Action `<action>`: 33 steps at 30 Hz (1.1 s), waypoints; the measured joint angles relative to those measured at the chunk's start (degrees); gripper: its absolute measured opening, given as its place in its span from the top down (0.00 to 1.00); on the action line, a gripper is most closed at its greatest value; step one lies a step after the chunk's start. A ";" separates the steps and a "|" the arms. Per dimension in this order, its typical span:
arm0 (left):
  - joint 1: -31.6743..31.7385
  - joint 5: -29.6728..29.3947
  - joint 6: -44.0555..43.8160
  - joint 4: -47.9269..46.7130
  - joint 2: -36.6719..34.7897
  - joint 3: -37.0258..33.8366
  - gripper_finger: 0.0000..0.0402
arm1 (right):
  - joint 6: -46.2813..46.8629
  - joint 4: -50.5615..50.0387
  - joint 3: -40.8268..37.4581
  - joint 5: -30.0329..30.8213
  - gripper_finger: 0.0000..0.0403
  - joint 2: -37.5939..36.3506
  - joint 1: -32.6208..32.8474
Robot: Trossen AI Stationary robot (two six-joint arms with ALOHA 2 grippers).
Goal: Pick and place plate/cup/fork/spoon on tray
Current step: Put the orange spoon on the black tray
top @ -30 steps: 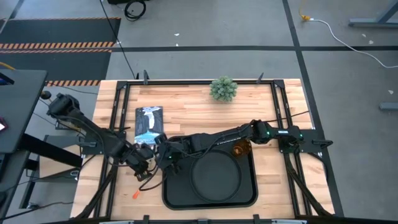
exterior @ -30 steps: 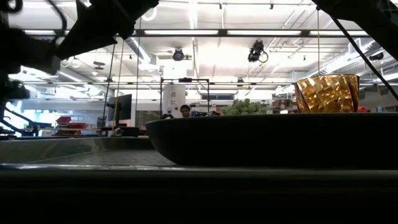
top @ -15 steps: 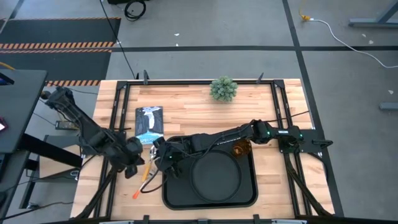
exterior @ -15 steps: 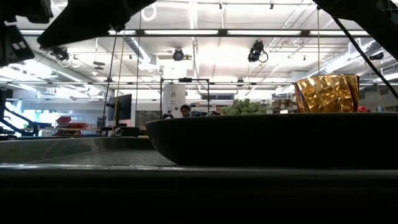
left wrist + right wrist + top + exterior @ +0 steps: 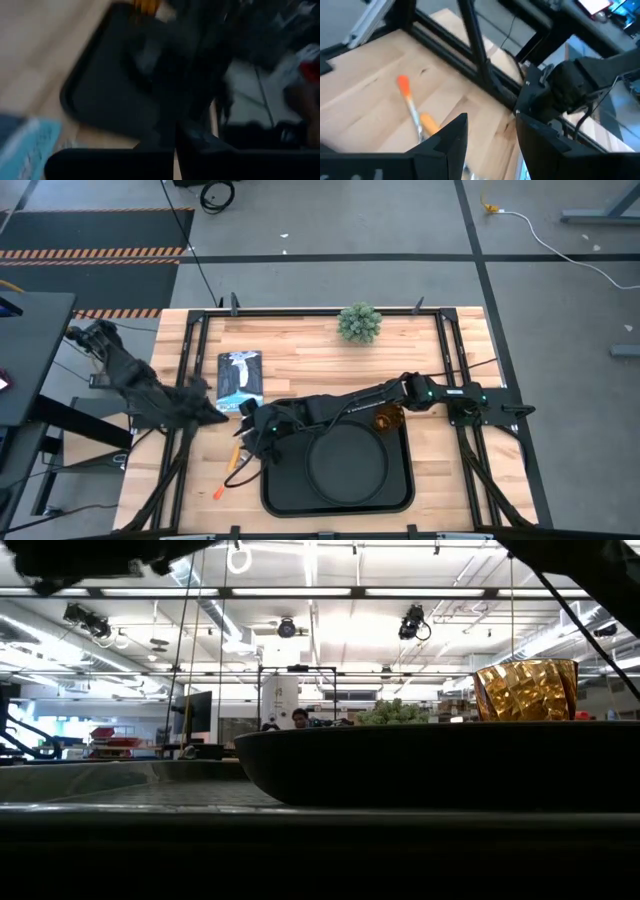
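The black tray (image 5: 275,492) lies near the table's front edge, with the round black plate (image 5: 347,463) on it. The amber cup (image 5: 388,419) stands at the tray's far right corner, also seen in the low view (image 5: 525,690). Two orange-handled utensils (image 5: 235,454) (image 5: 218,492) lie on the wood left of the tray; I cannot tell which is the fork and which the spoon. My right gripper (image 5: 251,432) reaches across the tray and hangs open above them (image 5: 491,119), with one utensil (image 5: 410,102) ahead of its fingers. My left gripper (image 5: 222,408) is shut and bare, raised at the table's left.
A blue-and-white packet (image 5: 240,379) lies on the wood just beyond my left gripper. A small green plant (image 5: 359,322) stands at the far edge. Black frame rails (image 5: 190,360) run along the table's sides. Bare wood shows right of the tray.
My left gripper has risen from over the utensils and drawn back toward the table's left and far edges, tipping up toward level. The orange-handled utensil it was covering now lies in plain view on the wood. My right arm has hardly moved.
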 joint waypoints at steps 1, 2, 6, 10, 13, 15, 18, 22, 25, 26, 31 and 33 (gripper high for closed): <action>0.00 -1.56 1.44 0.08 -0.80 1.27 0.98 | -0.01 0.26 -0.03 -0.08 0.57 0.33 -0.15; 0.00 -3.18 2.77 0.26 -1.42 2.53 0.98 | -0.08 -0.53 -0.18 -0.40 0.57 0.75 -0.30; 0.00 -8.92 6.99 0.19 -3.03 7.50 0.98 | 0.18 2.32 -0.11 -1.43 0.57 3.34 -0.81; 0.00 -13.49 10.74 0.19 -2.95 11.50 0.97 | 3.00 5.06 -0.13 -1.99 0.57 5.59 -1.45; 0.00 -15.91 12.81 0.11 -2.95 13.09 0.97 | 5.49 6.05 -0.11 -2.90 0.57 6.40 -1.65; 0.00 -17.55 13.38 0.11 -2.95 13.65 0.97 | 6.07 4.55 -0.11 -2.69 0.58 6.49 -1.67; 0.00 -19.23 13.37 -0.22 -2.94 13.74 0.97 | 6.34 2.52 -0.11 -0.80 0.58 6.49 -1.80; 0.00 -19.49 9.76 -2.93 -1.98 13.69 0.97 | 8.14 0.31 -0.11 0.31 0.59 6.49 -3.42; 0.00 -18.72 5.18 -6.00 -0.54 12.49 0.97 | 9.32 -0.98 -0.11 1.11 0.59 6.49 -4.43; 0.00 -18.02 3.66 -7.59 -0.03 11.94 0.97 | 9.30 -1.37 -0.11 2.30 0.59 6.49 -4.56; 0.00 -10.64 -6.87 -17.45 2.54 10.13 0.97 | 9.40 -7.97 -0.11 6.24 0.59 4.88 -3.76; -0.07 -5.68 -11.56 -21.27 3.37 9.83 0.97 | 9.50 -11.24 -0.11 6.81 0.59 3.60 -3.55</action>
